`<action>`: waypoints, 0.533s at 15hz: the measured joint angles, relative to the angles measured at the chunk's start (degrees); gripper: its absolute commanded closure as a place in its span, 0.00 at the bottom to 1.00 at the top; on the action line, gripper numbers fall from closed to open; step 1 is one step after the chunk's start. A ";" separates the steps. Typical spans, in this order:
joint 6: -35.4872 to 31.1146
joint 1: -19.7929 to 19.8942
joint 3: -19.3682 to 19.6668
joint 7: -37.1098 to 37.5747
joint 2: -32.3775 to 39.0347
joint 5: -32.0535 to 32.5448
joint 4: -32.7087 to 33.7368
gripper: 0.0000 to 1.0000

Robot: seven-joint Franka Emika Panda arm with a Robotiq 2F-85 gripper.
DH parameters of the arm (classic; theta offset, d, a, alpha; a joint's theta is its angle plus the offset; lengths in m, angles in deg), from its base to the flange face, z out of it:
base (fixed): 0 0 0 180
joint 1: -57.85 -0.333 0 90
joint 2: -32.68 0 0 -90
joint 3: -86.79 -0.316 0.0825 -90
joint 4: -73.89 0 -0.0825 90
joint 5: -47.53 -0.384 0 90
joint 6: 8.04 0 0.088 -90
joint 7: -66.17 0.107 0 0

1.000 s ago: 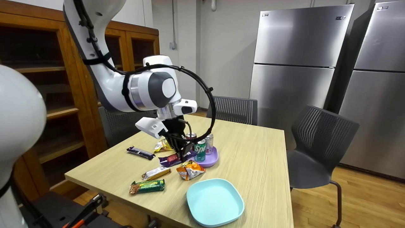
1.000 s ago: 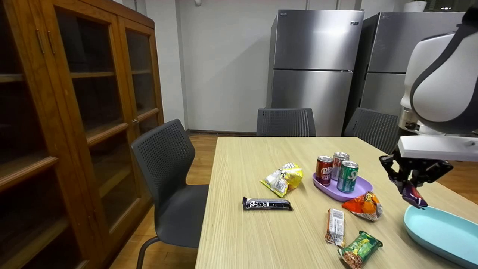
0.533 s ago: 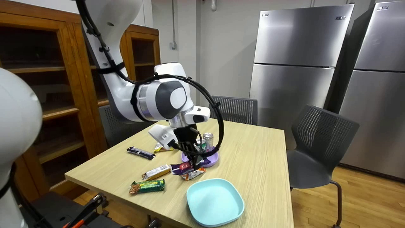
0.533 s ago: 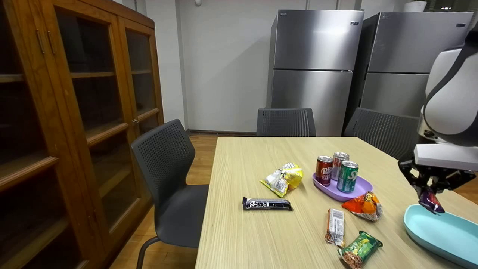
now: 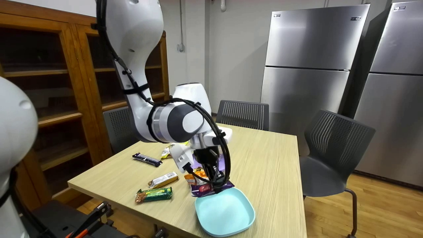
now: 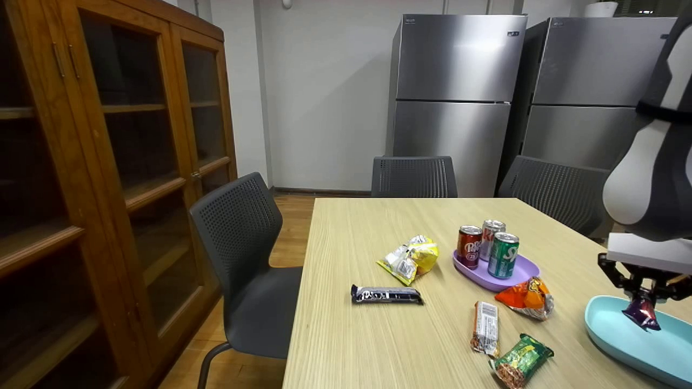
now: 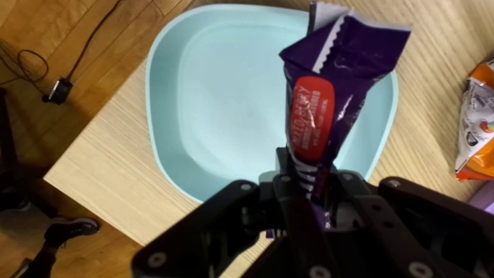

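Purple bar (image 7: pixel 328 100) pinched in the gripper (image 7: pixel 308 166), wrapper end sticking out past the tips. Bar overlaps the blue tray (image 7: pixel 231 92) in all three views; height above it I can't judge. Orange bag (image 6: pixel 527 299) lies nearby, touching or just beside the purple tray (image 6: pixel 525 270), can't tell which; that tray carries three soda cans (image 6: pixel 504 257). Around them: green packet (image 6: pixel 523 359), white-labelled bar (image 6: pixel 486 327), dark bar (image 6: pixel 387 295), yellow bag (image 6: pixel 413 258).

Desk (image 5: pixel 271 158) is pale wood grain with straight edges. Room: grey chairs (image 6: pixel 413 175) round it, steel fridges (image 5: pixel 310 39), glass-door wooden cabinet (image 6: pixel 81 173), plank floor (image 7: pixel 115 58).

Edges: blue tray sits near a desk corner, rim close to the edge, floor past that. Green packet is near the same edge. Long run of desk stretches from the blue tray to the far side by the chairs.

Vs a second ago: gripper and bar were over by the orange bag and purple tray; now they're at the blue tray. Everything lying on the desk looks unmoved; bar is pinched the same way.
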State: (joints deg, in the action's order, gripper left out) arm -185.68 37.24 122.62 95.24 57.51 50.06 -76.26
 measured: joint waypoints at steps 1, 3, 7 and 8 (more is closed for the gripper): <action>-0.05 0.57 -0.71 -0.23 1.41 -1.62 0.87 0.96; -0.10 1.45 -1.85 -0.43 4.09 -4.18 2.71 0.96; -0.10 3.00 -3.84 -0.58 8.74 -7.30 6.38 0.96; -0.10 3.36 -4.29 -0.65 9.76 -7.81 7.19 0.96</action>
State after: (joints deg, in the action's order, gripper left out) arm -185.78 40.60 118.34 94.59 67.27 42.25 -69.07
